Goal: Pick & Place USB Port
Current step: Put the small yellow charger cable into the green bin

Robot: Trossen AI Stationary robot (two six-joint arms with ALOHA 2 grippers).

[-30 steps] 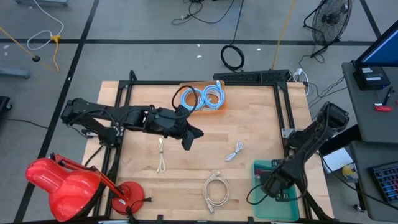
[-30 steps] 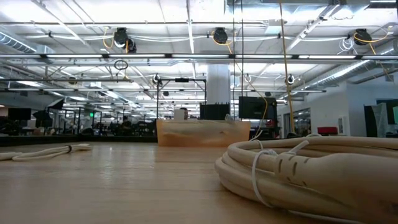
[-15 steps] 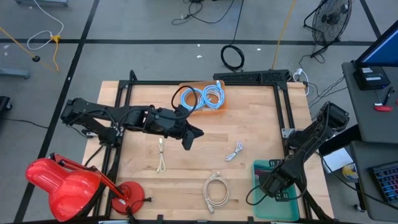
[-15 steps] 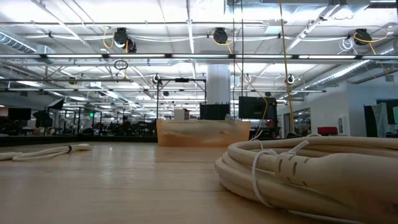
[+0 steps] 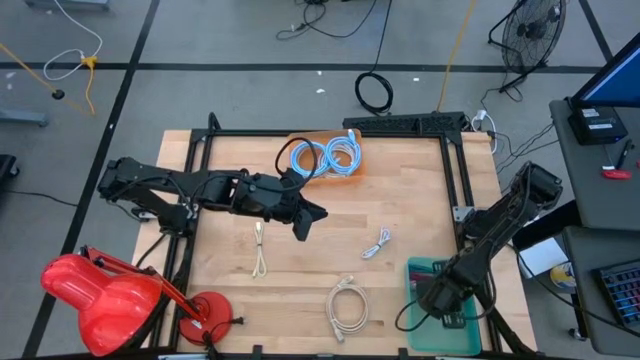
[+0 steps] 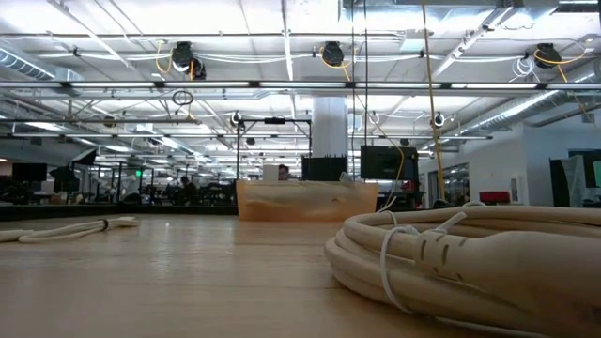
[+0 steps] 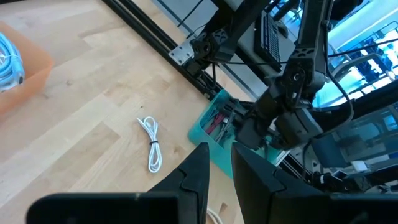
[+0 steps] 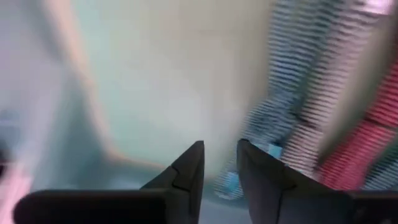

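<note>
2 hands | R hand [image 5: 437, 297] in teal bin [image 5: 418, 270], table edge | L hand [image 5: 305, 222] mid-table

Left arm stretched across table middle, left gripper [image 5: 306, 222] raised, fingers [image 7: 194, 176] slightly parted, holding nothing. Right arm folded down, right gripper [image 5: 437, 297] low, fingers [image 8: 189, 168] narrowly apart.

The wooden surface [image 5: 400, 200] carried an orange tray [image 5: 325, 155] of blue coiled cables [image 5: 326, 156] at its far edge. A thin beige cable [image 5: 260, 250] lay toward the left, a small white cable [image 5: 377, 243] lay right of centre, and a coiled beige cable [image 5: 347, 304] lay at the near edge. A teal bin [image 5: 440, 291] sat at the near right corner.
</note>
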